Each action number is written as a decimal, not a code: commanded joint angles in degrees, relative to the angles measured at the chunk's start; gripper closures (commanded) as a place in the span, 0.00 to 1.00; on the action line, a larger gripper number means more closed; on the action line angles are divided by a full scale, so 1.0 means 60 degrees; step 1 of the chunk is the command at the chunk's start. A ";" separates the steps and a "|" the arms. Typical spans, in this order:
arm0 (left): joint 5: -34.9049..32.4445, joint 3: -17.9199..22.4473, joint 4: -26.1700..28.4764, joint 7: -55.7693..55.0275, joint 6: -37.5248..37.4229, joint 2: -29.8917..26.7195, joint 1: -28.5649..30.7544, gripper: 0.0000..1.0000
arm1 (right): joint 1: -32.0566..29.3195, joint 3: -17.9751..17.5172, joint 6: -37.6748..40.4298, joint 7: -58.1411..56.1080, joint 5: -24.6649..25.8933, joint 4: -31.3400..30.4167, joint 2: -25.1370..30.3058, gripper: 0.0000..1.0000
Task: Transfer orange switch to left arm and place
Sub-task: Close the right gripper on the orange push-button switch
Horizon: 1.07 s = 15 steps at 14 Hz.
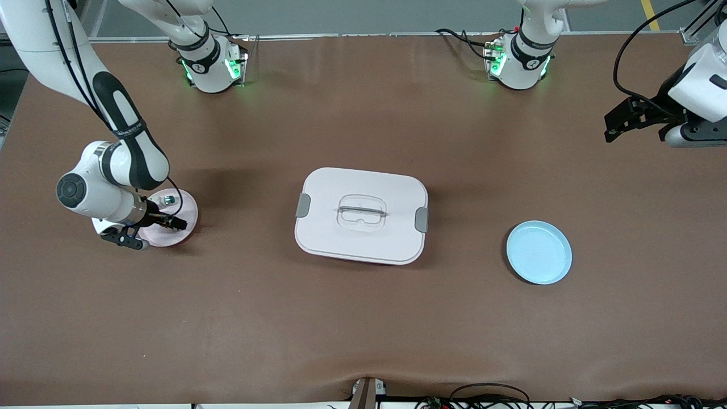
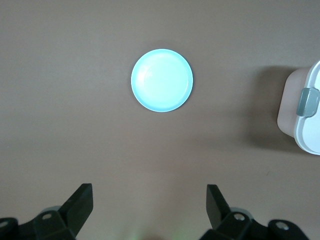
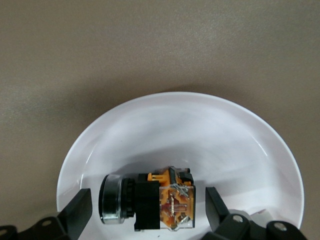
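Observation:
The orange switch (image 3: 150,205) lies on its side on a pink plate (image 1: 186,228), which looks white in the right wrist view (image 3: 200,135). It has a black body, orange bands and a clear end block. My right gripper (image 1: 170,222) is low over this plate. In the right wrist view the gripper (image 3: 148,201) is open, one finger on each side of the switch with a gap at both. In the front view the gripper hides the switch. My left gripper (image 1: 616,126) waits open and empty in the air at the left arm's end of the table, also seen in its wrist view (image 2: 148,197). The white box (image 1: 361,215) stands mid-table.
A small white-and-silver part with a green cap (image 1: 168,199) lies on the pink plate beside my right gripper. A light-blue plate (image 1: 538,252) lies between the box and the left arm's end, and shows in the left wrist view (image 2: 162,80) with the box's corner (image 2: 307,115).

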<state>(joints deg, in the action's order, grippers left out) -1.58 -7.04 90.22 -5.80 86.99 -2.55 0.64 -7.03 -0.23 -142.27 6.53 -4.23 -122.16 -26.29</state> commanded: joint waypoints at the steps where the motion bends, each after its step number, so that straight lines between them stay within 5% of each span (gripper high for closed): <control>1: 0.0160 0.0001 -0.0095 0.0161 -0.0128 -0.0059 0.0025 0.00 | 0.0029 -0.0005 -0.0048 0.0010 -0.0145 0.0057 -0.0043 0.13; 4: 0.0160 0.0001 -0.0095 0.0161 -0.0128 -0.0073 0.0025 0.00 | 0.0029 -0.0005 -0.0048 -0.0005 -0.0145 0.0057 -0.0043 0.88; 5: 0.0160 0.0001 -0.0095 0.0161 -0.0128 -0.0074 0.0025 0.00 | 0.0029 -0.0005 -0.0033 0.0010 -0.0145 0.0071 -0.0043 1.00; 9: 0.0160 0.0001 -0.0125 0.0161 -0.0128 -0.0088 0.0039 0.00 | 0.0029 -0.0019 0.0811 0.0156 -0.0203 0.0246 0.0278 1.00; 15: 0.0175 0.0016 -0.0111 0.0161 -0.0128 -0.0103 0.0054 0.00 | 0.0102 -0.0020 0.3433 0.0813 -0.1667 0.0978 0.1274 1.00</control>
<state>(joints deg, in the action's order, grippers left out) -1.58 -7.02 89.92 -5.80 86.99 -2.67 0.68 -6.93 -0.36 -126.06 8.80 -11.60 -116.73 -21.48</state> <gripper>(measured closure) 0.000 0.282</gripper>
